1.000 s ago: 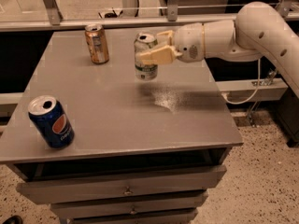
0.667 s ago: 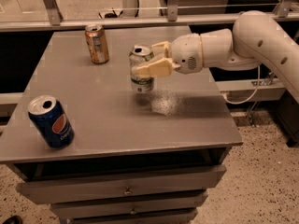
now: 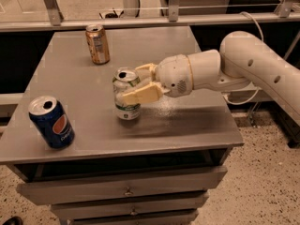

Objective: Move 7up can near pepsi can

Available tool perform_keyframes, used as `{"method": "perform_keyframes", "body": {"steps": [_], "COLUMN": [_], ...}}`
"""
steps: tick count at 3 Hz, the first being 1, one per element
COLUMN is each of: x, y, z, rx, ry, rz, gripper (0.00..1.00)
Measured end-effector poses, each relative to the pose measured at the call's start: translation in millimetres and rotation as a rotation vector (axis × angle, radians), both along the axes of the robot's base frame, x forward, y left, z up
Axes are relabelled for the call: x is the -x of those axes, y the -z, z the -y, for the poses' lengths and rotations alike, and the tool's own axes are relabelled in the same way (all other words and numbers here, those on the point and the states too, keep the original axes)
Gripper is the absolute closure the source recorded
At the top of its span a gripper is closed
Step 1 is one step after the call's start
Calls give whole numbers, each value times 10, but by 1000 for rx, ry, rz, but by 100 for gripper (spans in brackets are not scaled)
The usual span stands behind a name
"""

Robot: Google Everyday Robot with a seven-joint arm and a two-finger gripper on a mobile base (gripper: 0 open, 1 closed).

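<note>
Gripper comes in from 3 o'clock on its pale arm and is clamped across the upper half of the 7up can, one finger along the near side and the other behind the rim. The can is upright near the middle of the grey table. Whether its base rests on the top or hangs just above it cannot be told. The pepsi can stands well apart at about 8 o'clock from it, near the front left edge. An orange-gold can stands at 11 o'clock, toward the back.

The 7up can is probably light, with thin walls that dent under a hard squeeze and a smooth, slippery side. Its tab hole looks open, so any liquid left inside would spill if it tips. The best hold is likely across the mid-body, firm but gentle, with the can kept upright.
</note>
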State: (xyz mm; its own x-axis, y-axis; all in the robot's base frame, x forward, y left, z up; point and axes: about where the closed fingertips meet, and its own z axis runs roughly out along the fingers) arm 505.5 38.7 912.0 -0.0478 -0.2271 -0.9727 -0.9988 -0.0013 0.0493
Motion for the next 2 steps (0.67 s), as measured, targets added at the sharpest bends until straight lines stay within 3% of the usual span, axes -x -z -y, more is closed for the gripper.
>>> {"method": "perform_keyframes", "body": {"steps": [2], "x": [329], "y": [133], "z": [-605], "rx": [-41], "ry": [-150], "rz": [20], "gripper": [100]}}
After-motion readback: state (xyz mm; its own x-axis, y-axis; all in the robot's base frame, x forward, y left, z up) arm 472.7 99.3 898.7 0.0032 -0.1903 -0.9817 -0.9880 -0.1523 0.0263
